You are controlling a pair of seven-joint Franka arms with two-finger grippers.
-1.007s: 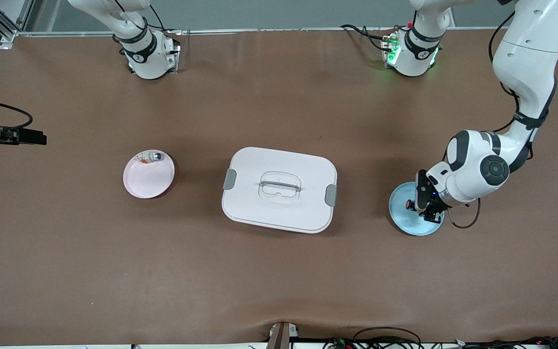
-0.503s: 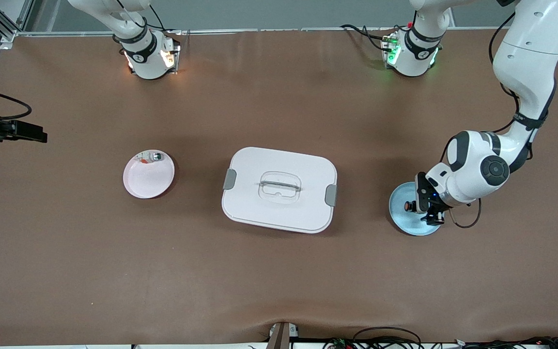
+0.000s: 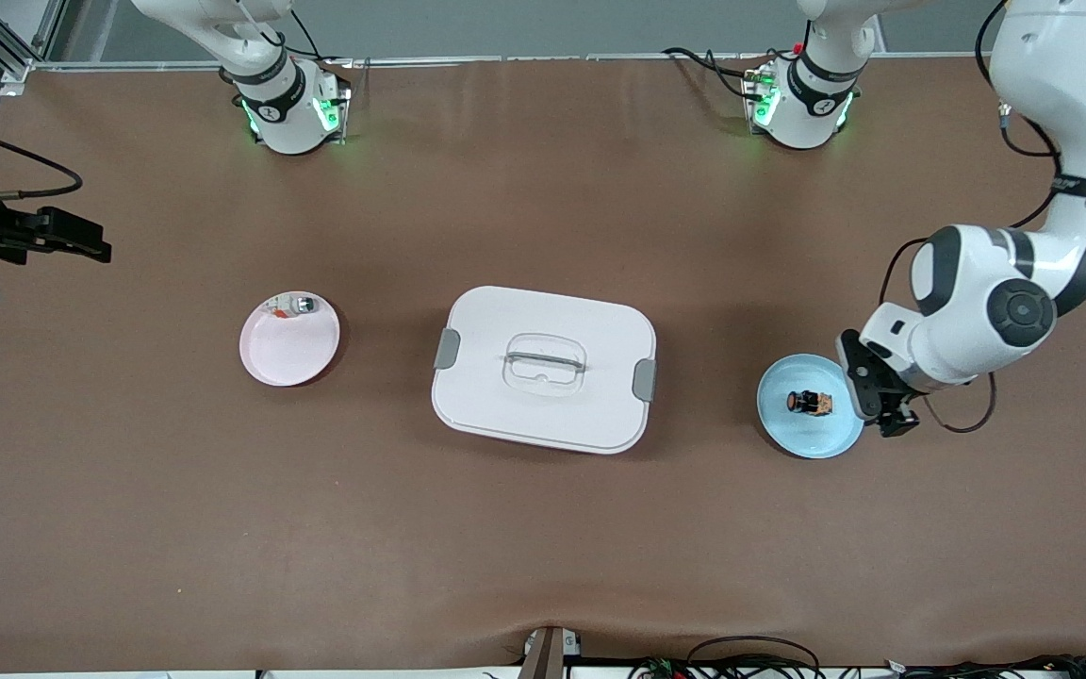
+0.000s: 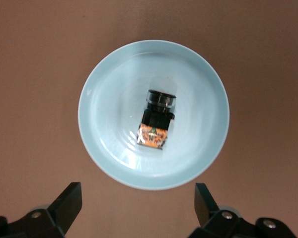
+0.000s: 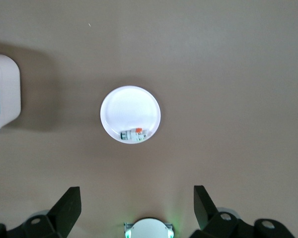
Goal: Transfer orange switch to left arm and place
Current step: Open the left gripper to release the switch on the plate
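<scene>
The orange switch [image 3: 810,403] lies on its side in the middle of a pale blue plate [image 3: 793,436] toward the left arm's end of the bench [image 3: 543,547], with nothing gripping it. In the left wrist view the switch [image 4: 156,120] shows its black body, round cap and tan end, resting inside the blue plate [image 4: 99,124]

The left gripper [image 3: 880,407] hangs over the bench just beside the plate's rim, its 2 fingers [image 4: 64,206] spread wide and empty. The right gripper [image 3: 53,236] is up over the right arm's end of the bench, well apart from everything; its fingers [image 5: 64,208] are also spread wide, holding nothing

The box [image 3: 543,368] sits closed in the middle of the bench, between the 2 plates, grey latches on its 2 short sides. A pink plate [image 3: 293,354] near the right arm's end carries a small silvery-grey component [image 3: 298,305] with an orange bit at its rim
</scene>
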